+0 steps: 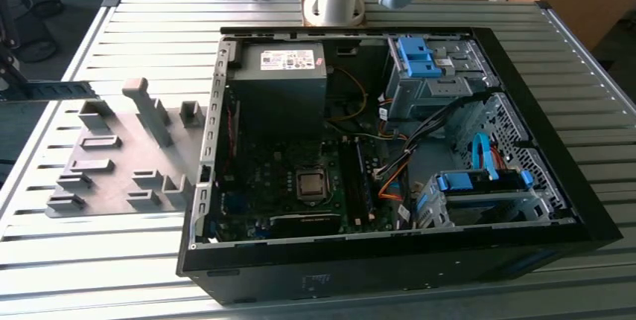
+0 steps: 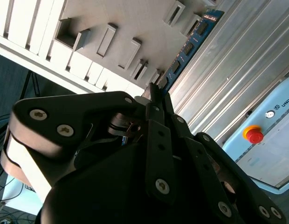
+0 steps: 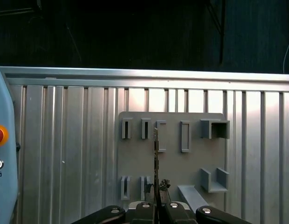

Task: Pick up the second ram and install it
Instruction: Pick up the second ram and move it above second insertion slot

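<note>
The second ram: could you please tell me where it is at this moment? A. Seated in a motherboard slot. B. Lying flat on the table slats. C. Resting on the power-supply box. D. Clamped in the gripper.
D, since in the first wrist view the second ram sticks straight out from between the shut fingers of the gripper, edge-on, with the grey holder plate behind it.

Robot lab — slatted metal bench (image 1: 159,26), opened PC case (image 1: 398,260)

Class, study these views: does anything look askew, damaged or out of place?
Nothing stands out. The claw grips the second ram straight, the grey holder tray lies flat, and the open computer case rests flat on the table.
</note>
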Controlling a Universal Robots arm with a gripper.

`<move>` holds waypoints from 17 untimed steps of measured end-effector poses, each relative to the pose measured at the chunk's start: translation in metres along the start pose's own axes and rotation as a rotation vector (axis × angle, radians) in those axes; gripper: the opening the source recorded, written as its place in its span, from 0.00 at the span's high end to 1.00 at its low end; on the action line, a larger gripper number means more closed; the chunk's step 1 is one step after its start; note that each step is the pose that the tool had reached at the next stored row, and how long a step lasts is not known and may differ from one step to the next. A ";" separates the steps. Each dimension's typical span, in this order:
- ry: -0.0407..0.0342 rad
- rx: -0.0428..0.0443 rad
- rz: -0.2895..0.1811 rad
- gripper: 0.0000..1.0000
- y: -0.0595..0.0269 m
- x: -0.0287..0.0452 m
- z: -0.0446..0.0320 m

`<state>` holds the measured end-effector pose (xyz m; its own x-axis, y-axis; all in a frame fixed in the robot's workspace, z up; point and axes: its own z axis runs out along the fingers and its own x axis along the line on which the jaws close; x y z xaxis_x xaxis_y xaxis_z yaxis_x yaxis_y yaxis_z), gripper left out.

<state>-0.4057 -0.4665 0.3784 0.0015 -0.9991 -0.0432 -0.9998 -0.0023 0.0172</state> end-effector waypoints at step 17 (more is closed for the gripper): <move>0.0006 0.0001 0.000 0.86 0.0000 -0.0010 -0.0107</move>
<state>-0.4055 -0.4660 0.3892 0.0014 -0.9991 -0.0426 -0.9999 -0.0021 0.0171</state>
